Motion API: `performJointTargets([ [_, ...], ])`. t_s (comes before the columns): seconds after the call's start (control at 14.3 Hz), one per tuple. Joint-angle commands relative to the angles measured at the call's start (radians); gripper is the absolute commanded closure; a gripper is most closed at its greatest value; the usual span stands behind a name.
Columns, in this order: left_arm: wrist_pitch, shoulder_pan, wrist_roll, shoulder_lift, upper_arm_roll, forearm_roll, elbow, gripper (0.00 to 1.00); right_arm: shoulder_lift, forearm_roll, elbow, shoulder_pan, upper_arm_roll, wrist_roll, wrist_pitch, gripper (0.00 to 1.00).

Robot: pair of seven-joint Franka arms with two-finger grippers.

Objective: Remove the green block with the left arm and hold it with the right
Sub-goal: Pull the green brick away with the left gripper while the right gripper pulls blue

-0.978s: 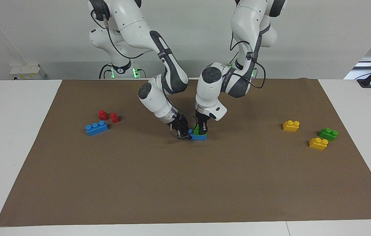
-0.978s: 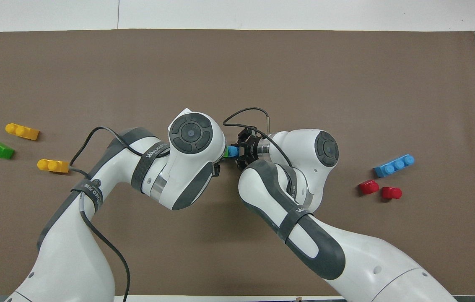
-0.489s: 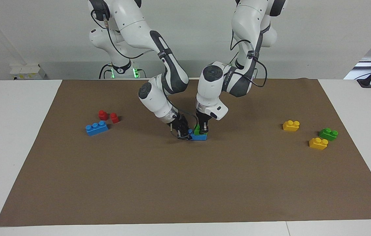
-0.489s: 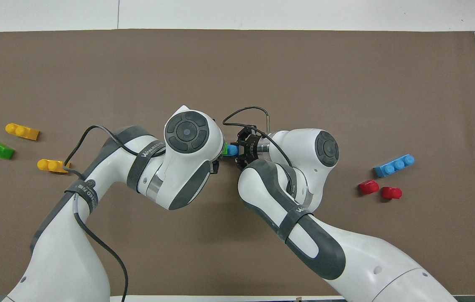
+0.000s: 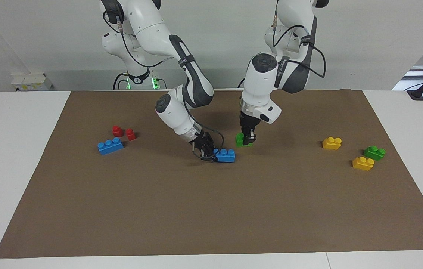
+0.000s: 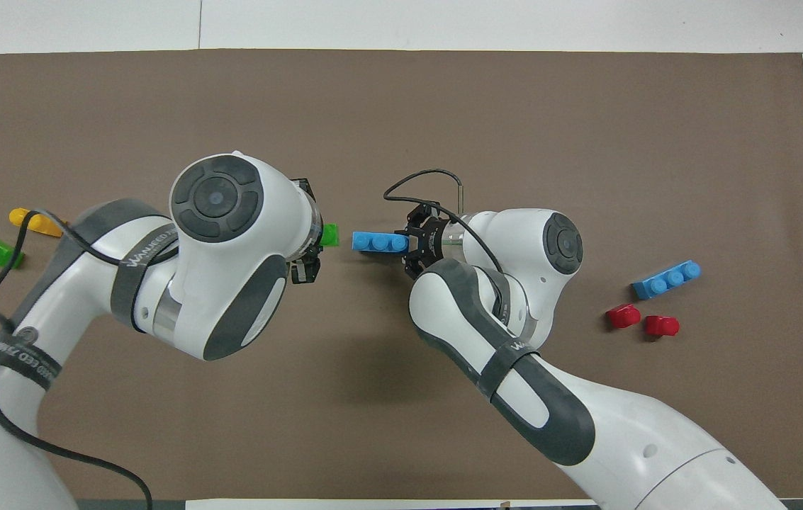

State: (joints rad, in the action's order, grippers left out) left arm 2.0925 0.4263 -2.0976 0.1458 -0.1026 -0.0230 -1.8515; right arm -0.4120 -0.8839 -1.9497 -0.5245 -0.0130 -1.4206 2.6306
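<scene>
- White wall rises at the robots' end of the white table (image 5: 17, 149); a brown mat (image 5: 211, 209) covers most of the table top
- left arm (image 5: 267, 74), the one with the plain white wrist, reaches down over the middle of the mat; its left hand (image 5: 248, 139) is pinched on the green block (image 5: 239, 139), which hangs well clear of the mat, apart from the blue brick
- right arm (image 5: 181, 97), with the silver wrist ring and black cable, slants down to the mat; its right hand (image 5: 207, 148) is pressed together on the end of the blue three-stud brick (image 5: 225, 155), which lies flat on the mat with all three studs bare
- overhead, the green block (image 6: 330, 234) shows at the left hand's tip and the blue three-stud brick (image 6: 380, 241) juts out of the right hand (image 6: 417, 243), a strip of bare mat between the two
- second blue brick (image 5: 110, 145) lies toward the right arm's end of the table; two red single-stud pieces (image 5: 123, 132) sit just beside it, nearer to the robots
- toward the left arm's end lie two yellow bricks (image 5: 332, 143) and a second green brick (image 5: 374, 152) beside them, all close together
</scene>
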Motion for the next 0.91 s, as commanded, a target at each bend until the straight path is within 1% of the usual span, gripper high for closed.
performJointTargets([
  [0.0,-0.035,-0.081,0.127,-0.029,-0.002,0.002,-0.017,1.0,0.065,-0.023,0.003,0.099,0.001,0.113,-0.13,1.0],
  [0.14,-0.037,-0.147,0.236,-0.029,-0.002,0.003,-0.018,1.0,0.111,-0.003,-0.003,0.217,0.004,0.214,-0.286,1.0],
  [0.28,-0.037,-0.211,0.357,-0.029,-0.002,0.005,-0.023,1.0,0.134,0.029,-0.018,0.366,0.005,0.36,-0.419,1.0],
  [0.35,-0.035,-0.248,0.417,-0.029,-0.003,0.006,-0.028,1.0,0.137,0.07,-0.028,0.444,0.007,0.437,-0.476,1.0],
  [0.42,-0.035,-0.279,0.477,-0.029,-0.003,0.014,-0.029,1.0,0.143,0.103,-0.034,0.521,0.005,0.465,-0.513,1.0],
  [0.49,-0.034,-0.32,0.548,-0.028,-0.002,0.026,-0.029,1.0,0.145,0.118,-0.037,0.572,0.007,0.474,-0.55,1.0],
  [0.56,-0.031,-0.358,0.611,-0.028,-0.002,0.041,-0.031,1.0,0.145,0.155,-0.04,0.604,0.007,0.477,-0.57,1.0],
  [0.7,-0.022,-0.423,0.72,-0.016,-0.002,0.06,-0.031,1.0,0.144,0.235,-0.049,0.667,0.005,0.506,-0.574,1.0],
  [0.84,0.009,-0.469,0.787,0.009,-0.002,0.061,-0.031,1.0,0.13,0.244,-0.054,0.707,0.007,0.564,-0.57,1.0],
])
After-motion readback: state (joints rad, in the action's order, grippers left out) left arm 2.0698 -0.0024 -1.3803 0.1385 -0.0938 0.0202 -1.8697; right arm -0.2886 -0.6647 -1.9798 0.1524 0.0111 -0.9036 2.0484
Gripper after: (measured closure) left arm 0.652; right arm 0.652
